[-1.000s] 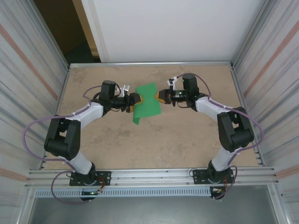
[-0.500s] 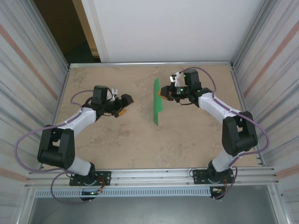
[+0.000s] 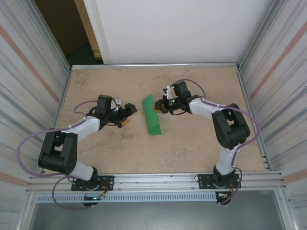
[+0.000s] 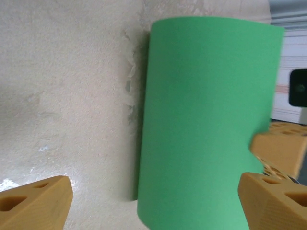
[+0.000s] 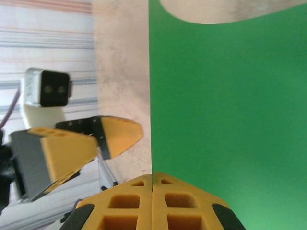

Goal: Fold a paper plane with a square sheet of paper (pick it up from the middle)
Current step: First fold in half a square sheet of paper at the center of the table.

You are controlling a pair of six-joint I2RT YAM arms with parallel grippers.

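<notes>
Early folding step: right pincer [image 3: 157, 107] clamped shut on one edge of the green paper [image 3: 152, 119], held curled over mid-table [image 3: 201, 143]; left pincer [image 3: 129, 112] wide open, empty, nearby; next, probably regrip the free edge squarely.

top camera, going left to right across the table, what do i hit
left end effector, open → paper → right end effector, shut on the paper's right side
</notes>
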